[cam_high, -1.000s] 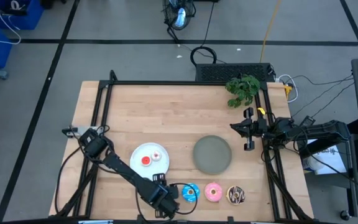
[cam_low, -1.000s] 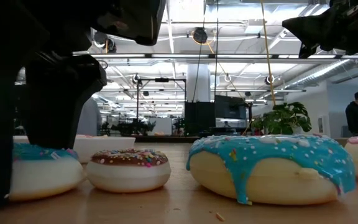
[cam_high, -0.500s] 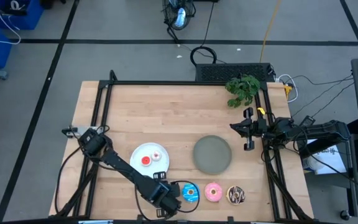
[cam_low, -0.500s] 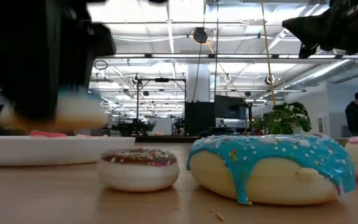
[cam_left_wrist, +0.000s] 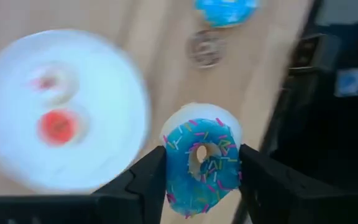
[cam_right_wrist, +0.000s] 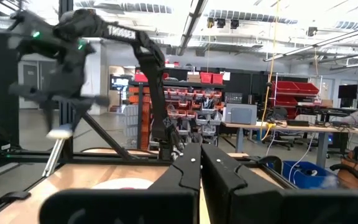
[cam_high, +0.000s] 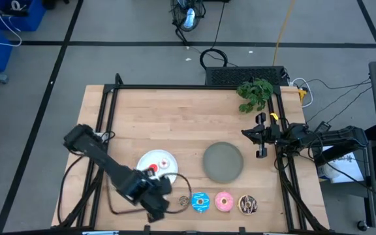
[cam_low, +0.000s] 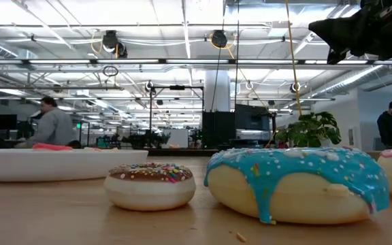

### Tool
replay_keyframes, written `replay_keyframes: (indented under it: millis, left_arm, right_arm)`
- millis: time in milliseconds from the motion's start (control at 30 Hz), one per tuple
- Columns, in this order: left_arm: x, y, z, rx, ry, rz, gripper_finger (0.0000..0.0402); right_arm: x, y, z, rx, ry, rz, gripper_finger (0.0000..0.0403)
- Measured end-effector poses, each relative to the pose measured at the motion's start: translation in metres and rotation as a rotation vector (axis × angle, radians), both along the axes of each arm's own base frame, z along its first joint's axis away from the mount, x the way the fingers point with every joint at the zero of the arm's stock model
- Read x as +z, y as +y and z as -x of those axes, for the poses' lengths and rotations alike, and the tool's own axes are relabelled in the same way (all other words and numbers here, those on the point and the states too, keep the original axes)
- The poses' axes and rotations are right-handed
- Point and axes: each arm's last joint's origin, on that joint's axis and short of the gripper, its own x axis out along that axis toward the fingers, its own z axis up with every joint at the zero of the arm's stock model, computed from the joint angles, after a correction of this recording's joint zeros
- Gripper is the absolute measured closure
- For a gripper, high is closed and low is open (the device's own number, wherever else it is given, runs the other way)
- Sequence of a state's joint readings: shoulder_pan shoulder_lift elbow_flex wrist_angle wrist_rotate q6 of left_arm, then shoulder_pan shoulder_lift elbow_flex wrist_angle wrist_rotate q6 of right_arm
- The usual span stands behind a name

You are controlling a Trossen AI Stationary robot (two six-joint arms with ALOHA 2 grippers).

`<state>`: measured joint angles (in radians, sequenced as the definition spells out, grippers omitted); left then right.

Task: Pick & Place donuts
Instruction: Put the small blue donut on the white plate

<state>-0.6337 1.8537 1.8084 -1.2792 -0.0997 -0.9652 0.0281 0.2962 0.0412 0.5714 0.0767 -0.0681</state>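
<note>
Left wrist view — the left gripper [cam_left_wrist: 197, 168] is clasping a blue sprinkled donut [cam_left_wrist: 199, 160], beside the white plate [cam_left_wrist: 114, 106].

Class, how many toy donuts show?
7: two small toy donuts on the white round plate, four along the wooden table's front edge, one blue-sprinkled donut in the left pincer.

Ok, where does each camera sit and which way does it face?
High: overhead, straight down on the table, both arms.
Low: table height, level past the big blue donut; right arm top right.
Left wrist: down onto the white plate; left gripper shut on small blue donut.
Right wrist: level across the table toward the left arm; right gripper shut.
Shared: high and left wrist show the white plate.
</note>
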Motion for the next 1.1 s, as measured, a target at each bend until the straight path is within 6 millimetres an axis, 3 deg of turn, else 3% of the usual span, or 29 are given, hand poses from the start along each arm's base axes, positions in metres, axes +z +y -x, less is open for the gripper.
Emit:
replay_keyframes:
  millis: [267,1100]
  left_arm:
    - [0.030,0.016,0.032,0.118,-0.048,-0.092,0.0246]
    - [0.030,0.017,0.038,0.141,-0.039,-0.149,0.0247]
  right_arm:
    - [0.000,0.000,0.000,-0.002,0.000,0.006,0.0403]
    - [-0.001,0.000,0.000,-0.007,0.011,0.026,0.0403]
